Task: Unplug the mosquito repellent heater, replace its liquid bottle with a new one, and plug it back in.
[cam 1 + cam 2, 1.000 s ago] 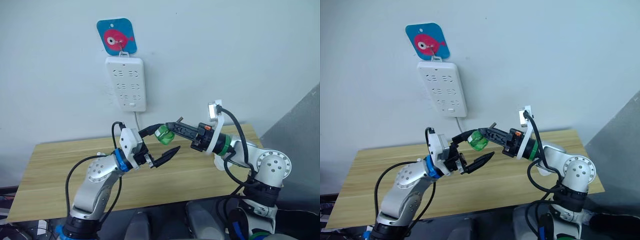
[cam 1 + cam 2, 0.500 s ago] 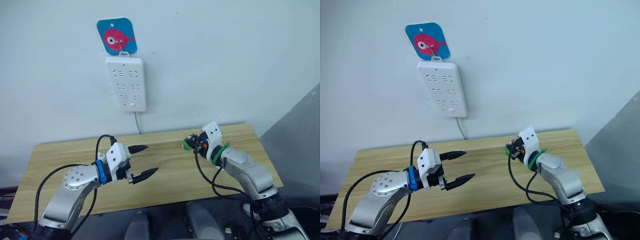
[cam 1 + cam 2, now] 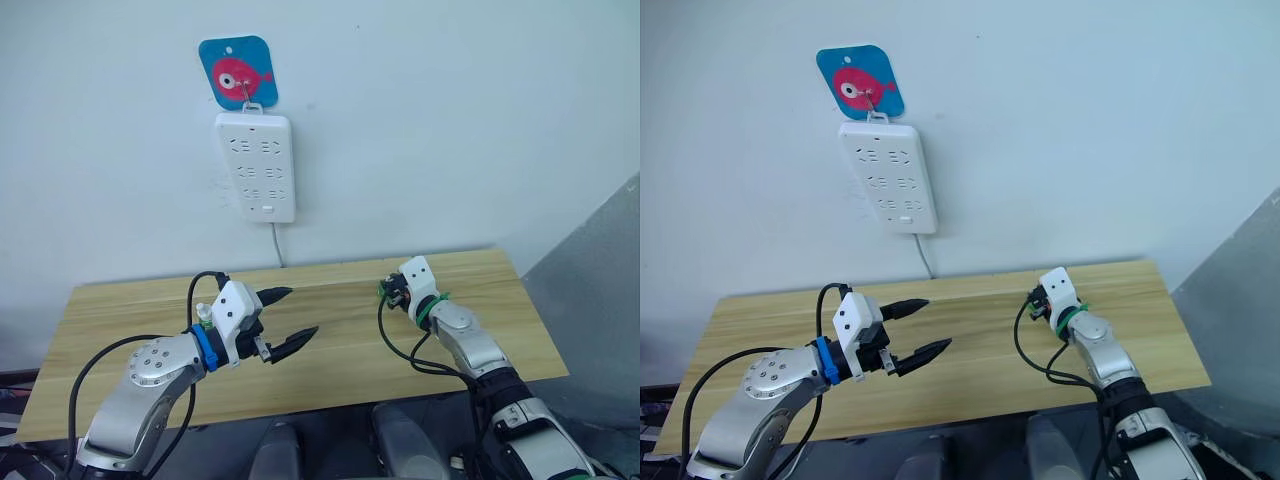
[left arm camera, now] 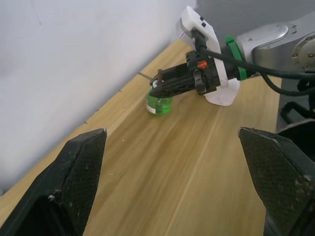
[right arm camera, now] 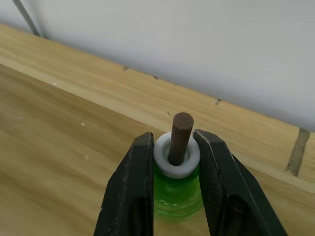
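Bottles: two green bottles (image 5: 176, 194) | right end effector (image 5: 174, 162) pinching one | left end effector (image 3: 285, 320) spread

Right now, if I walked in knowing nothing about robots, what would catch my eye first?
Probably the bright pink fish sign on the wall, with a white power strip hanging just below it. Then the small green bottle with its brown wick, pinched in the right claw on the wooden table. The left claw gapes open, empty.
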{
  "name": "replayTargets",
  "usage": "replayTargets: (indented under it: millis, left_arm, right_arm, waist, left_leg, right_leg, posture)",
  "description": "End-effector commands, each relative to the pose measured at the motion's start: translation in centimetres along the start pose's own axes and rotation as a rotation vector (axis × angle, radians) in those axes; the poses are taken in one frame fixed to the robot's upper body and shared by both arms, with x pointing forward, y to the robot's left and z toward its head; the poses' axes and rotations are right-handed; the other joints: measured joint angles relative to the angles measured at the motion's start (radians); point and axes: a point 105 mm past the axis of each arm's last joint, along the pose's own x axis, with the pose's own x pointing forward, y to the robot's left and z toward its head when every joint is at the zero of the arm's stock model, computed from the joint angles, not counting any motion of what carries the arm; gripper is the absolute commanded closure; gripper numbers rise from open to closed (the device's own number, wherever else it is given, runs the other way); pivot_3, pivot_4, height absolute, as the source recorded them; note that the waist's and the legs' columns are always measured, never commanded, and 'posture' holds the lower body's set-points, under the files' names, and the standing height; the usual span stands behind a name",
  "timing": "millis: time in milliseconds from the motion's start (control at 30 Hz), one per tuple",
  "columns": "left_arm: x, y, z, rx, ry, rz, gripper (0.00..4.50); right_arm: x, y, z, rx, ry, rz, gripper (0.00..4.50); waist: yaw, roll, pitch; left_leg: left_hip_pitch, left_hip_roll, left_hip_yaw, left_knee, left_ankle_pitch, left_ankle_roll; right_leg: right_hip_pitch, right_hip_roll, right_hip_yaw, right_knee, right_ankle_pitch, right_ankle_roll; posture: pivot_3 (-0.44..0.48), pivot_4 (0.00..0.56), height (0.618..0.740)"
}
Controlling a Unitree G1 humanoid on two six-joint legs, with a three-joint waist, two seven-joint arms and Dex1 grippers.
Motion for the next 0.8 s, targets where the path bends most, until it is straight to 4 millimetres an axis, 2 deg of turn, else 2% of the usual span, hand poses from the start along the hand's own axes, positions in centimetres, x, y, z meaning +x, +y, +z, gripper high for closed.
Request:
replayTargets:
  millis: [33, 133, 200, 267, 333, 467, 600, 667, 800]
  left_arm:
    - [-0.3, -0.3, 1.0, 0.032, -0.035, -0.001, 0.00]
    - [-0.5, -0.5, 1.0, 0.025, -0.049, -0.001, 0.00]
    - [-0.6, -0.5, 1.1, 0.014, -0.060, 0.003, 0.00]
    - [-0.9, -0.2, 0.8, 0.008, -0.059, 0.015, 0.00]
    - [-1.2, -0.1, 0.5, 0.002, -0.058, 0.022, 0.00]
    - [-2.1, -0.5, 0.2, -0.003, -0.048, -0.044, 0.00]
    - [-3.7, 0.5, -0.5, 0.010, -0.018, 0.056, 0.00]
    - [-5.2, 1.6, -1.1, 0.005, 0.007, 0.173, 0.00]
    - [-8.3, 2.3, -2.8, -0.080, 0.067, 0.308, 0.00]
  right_arm:
    - [0.4, -0.1, 0.5, 0.000, -0.028, 0.009, 3.65]
    - [0.4, -0.3, 0.6, 0.039, -0.043, -0.010, 3.65]
    - [0.4, -0.7, 0.6, 0.046, -0.043, -0.032, 2.84]
    - [0.3, -0.9, 0.8, 0.047, -0.051, -0.045, 2.29]
    - [0.1, -1.0, 1.1, 0.071, -0.064, -0.047, 1.55]
    - [-1.5, -1.3, 3.0, 0.068, -0.155, -0.064, 0.07]
    - [-4.4, -0.1, 6.1, 0.027, -0.262, 0.009, 0.07]
    - [-6.3, 1.8, 7.8, -0.049, -0.303, 0.127, 0.07]
    - [-9.0, 5.2, 9.6, -0.215, -0.315, 0.326, 0.07]
  waist:
    - [0.002, 0.000, 0.000]
    - [0.007, 0.000, 0.000]
    - [0.010, 0.000, 0.000]
    - [0.012, 0.000, 0.000]
    - [0.012, 0.000, 0.000]
    - [0.013, 0.000, 0.000]
    - [0.015, 0.001, 0.001]
    - [0.015, 0.001, 0.001]
    - [0.015, -0.001, 0.005]
  left_leg:
    - [0.000, 0.000, 0.000, 0.000, 0.000, 0.000]
    - [0.001, 0.000, 0.000, 0.001, 0.000, 0.000]
    - [0.001, 0.000, 0.000, 0.001, 0.000, 0.000]
    - [0.002, 0.000, 0.000, 0.002, 0.000, 0.000]
    - [0.002, 0.000, 0.000, 0.002, 0.000, 0.000]
    - [0.002, 0.000, 0.000, 0.001, 0.000, 0.000]
    - [0.001, 0.000, 0.000, 0.001, 0.000, 0.000]
    - [0.001, 0.000, 0.000, 0.001, 0.000, 0.000]
    - [0.002, 0.001, 0.000, 0.001, 0.000, 0.000]
  right_leg:
    - [0.000, 0.000, 0.000, 0.001, 0.000, 0.000]
    - [0.000, 0.000, 0.000, 0.002, 0.000, 0.000]
    - [0.000, 0.000, 0.000, 0.004, 0.000, 0.000]
    - [0.000, 0.000, 0.000, 0.004, 0.000, 0.000]
    - [0.000, 0.000, 0.001, 0.005, 0.000, 0.000]
    - [0.000, 0.000, 0.000, 0.006, 0.000, 0.000]
    - [-0.001, 0.000, 0.001, 0.006, 0.000, 0.000]
    - [-0.001, 0.000, 0.001, 0.005, 0.000, 0.000]
    - [0.000, 0.000, 0.001, 0.004, -0.003, 0.004]
  posture:
    - [-0.033, 0.147, 0.728]
    - [-0.032, 0.146, 0.728]
    - [-0.032, 0.147, 0.728]
    - [-0.036, 0.148, 0.728]
    - [-0.036, 0.148, 0.728]
    - [-0.036, 0.146, 0.728]
    - [-0.043, 0.161, 0.728]
    - [-0.045, 0.172, 0.728]
    - [-0.043, 0.211, 0.728]
